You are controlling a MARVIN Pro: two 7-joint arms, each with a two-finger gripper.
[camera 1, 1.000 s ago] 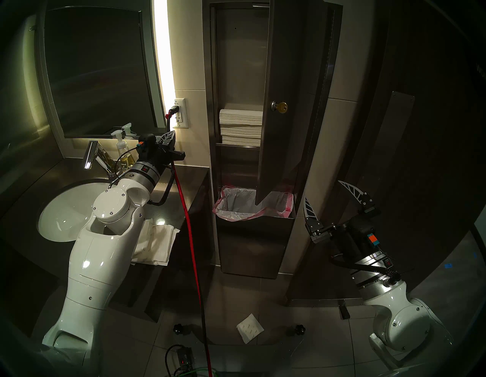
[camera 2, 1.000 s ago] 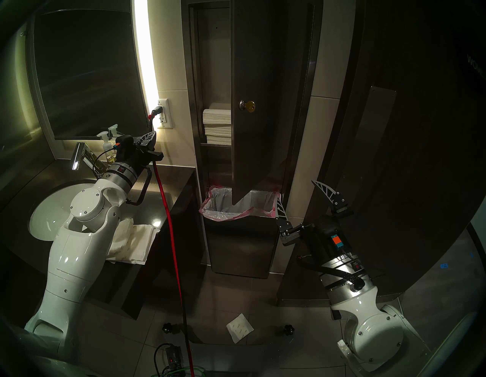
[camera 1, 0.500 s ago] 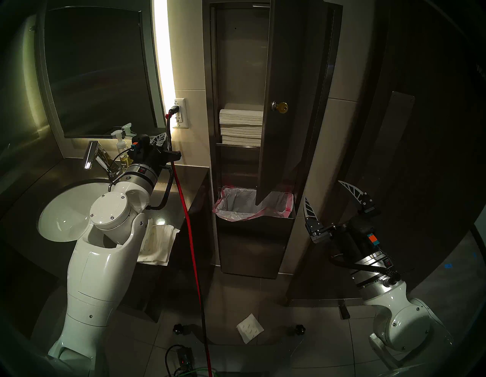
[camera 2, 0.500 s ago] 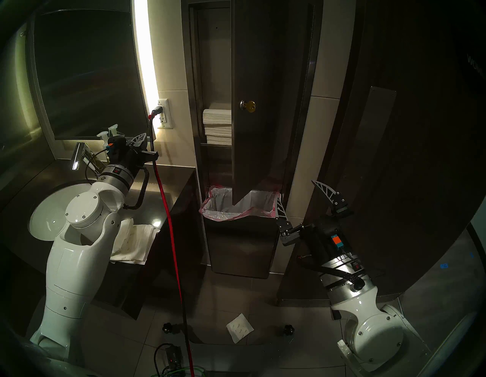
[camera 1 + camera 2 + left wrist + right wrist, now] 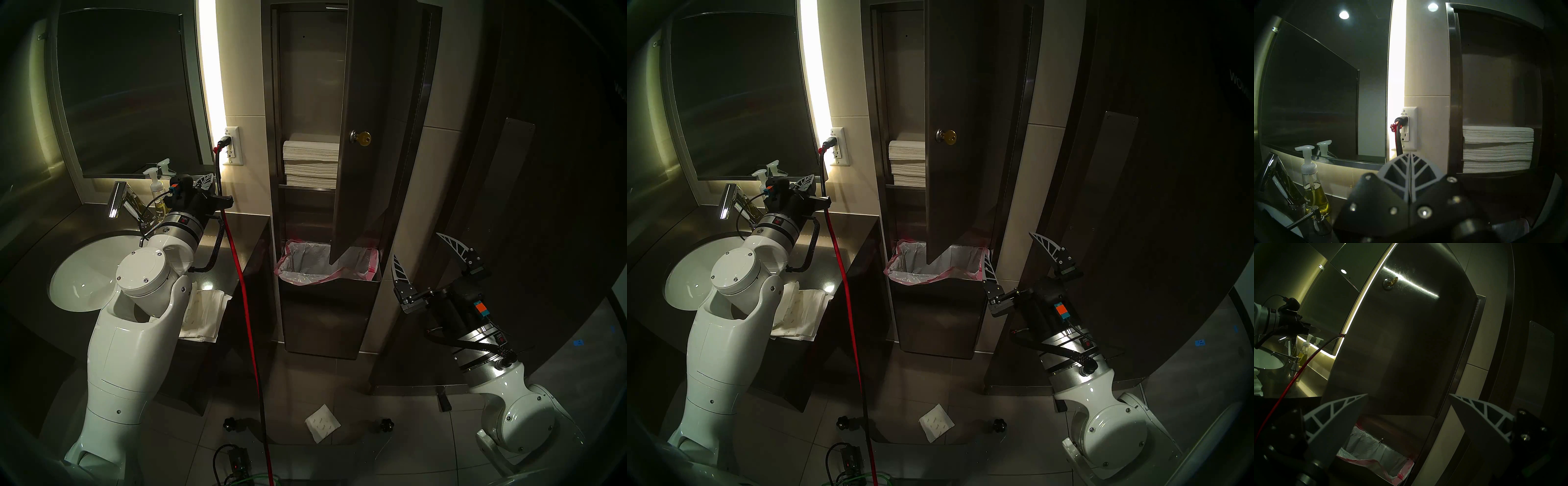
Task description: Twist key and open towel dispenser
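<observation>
both grippers were kept clear of the towel dispenser (image 5: pixel 369 118), whose door was swung out, its free edge over the bin (image 5: pixel 327 298). the key (image 5: pixel 364 138) was left in the lock. left gripper (image 5: pixel 1410 157) jaws were pressed together, empty; right gripper (image 5: pixel 1407 396) jaws were spread wide.

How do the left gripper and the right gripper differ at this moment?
The left gripper is shut, its fingers pressed together; the right gripper is open, its fingers spread wide. The left gripper hangs over the counter near the soap bottle; the right gripper faces the open door with the key. Both are empty and have the same ribbed fingers.
</observation>
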